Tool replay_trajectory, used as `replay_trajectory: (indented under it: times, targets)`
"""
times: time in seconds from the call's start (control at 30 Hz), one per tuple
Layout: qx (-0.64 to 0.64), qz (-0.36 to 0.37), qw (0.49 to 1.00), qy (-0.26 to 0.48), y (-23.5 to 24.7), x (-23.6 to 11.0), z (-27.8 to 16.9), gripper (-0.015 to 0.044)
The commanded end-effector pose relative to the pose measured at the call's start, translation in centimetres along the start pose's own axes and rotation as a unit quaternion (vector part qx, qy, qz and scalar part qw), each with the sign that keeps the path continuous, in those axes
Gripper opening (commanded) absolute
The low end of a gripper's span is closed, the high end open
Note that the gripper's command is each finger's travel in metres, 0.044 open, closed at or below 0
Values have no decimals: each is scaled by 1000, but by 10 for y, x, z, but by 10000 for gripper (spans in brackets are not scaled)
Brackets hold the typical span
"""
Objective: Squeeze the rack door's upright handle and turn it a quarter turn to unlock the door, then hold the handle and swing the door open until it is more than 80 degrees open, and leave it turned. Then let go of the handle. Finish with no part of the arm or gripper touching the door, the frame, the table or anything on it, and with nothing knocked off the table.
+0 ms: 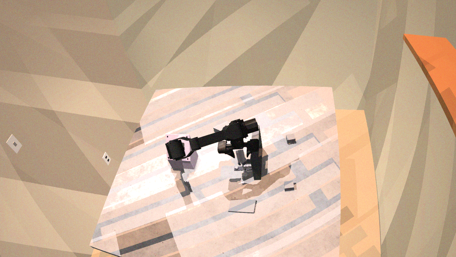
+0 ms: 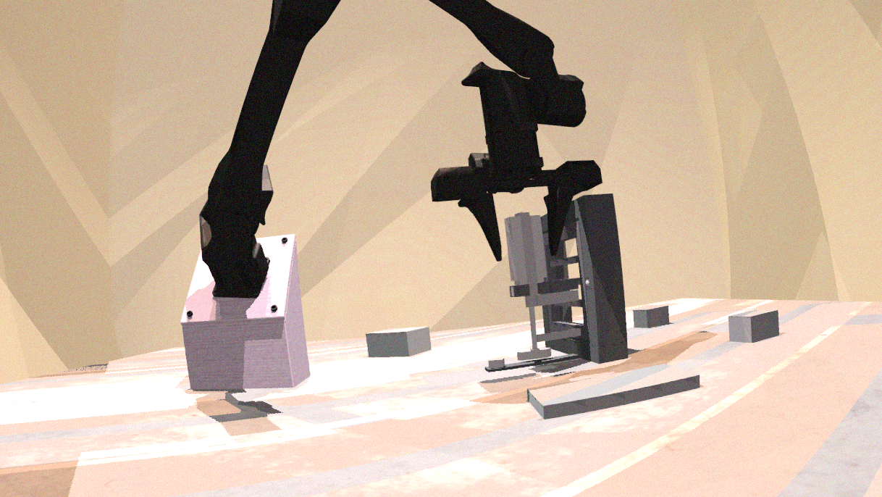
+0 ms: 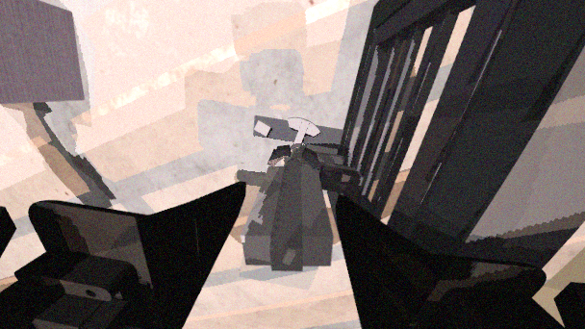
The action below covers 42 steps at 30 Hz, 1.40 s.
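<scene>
In the top view, the pincer (image 1: 240,153) (image 2: 526,256) (image 3: 292,194) is hanging over the handle (image 1: 240,157) (image 2: 524,250) (image 3: 288,216), with the rack (image 1: 257,167) (image 2: 603,284) (image 3: 486,120) standing close beside it. A careless sideways shift could be sending the nearer finger into the rack, because so little room is showing there. The handle is sitting beneath the pincer, partly hidden by it. The slab (image 1: 242,206) (image 2: 617,395) is lying off to one side of the pincer, well apart.

In the exterior view, the fingers are standing spread, pinching nothing. The handle is rising upright between them, its top above the tips; one finger is showing a gap to it, the other is overlapping the rack in sight. Closing off-centre could be pushing the handle sideways, and a shallow bite could be slipping during the quarter turn. Pulling before the latch frees could be straining or dragging the rack.

In the wrist view, the handle is running between the fingers, seemingly nearer the right-hand one in the picture at its base. Whether either finger is touching it, the picture is not settling. The rack is leaning in just beyond that same finger, so twisting the wrist could be bringing the two into contact.
</scene>
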<state>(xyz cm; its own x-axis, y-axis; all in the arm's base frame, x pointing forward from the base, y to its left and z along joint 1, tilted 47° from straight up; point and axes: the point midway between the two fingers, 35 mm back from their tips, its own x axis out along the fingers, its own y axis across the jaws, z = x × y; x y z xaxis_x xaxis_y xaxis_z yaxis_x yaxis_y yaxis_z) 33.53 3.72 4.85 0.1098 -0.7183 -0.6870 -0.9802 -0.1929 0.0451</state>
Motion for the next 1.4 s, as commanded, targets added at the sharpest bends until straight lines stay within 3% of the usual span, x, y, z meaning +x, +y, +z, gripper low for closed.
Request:
replay_trajectory:
  times: [0.0,0.2,1.37]
  targets:
    - [-76,1,997,-1,0,0,0,293]
    - [-80,1,997,-1,0,0,0,293]
    - [-80,1,997,-1,0,0,0,59]
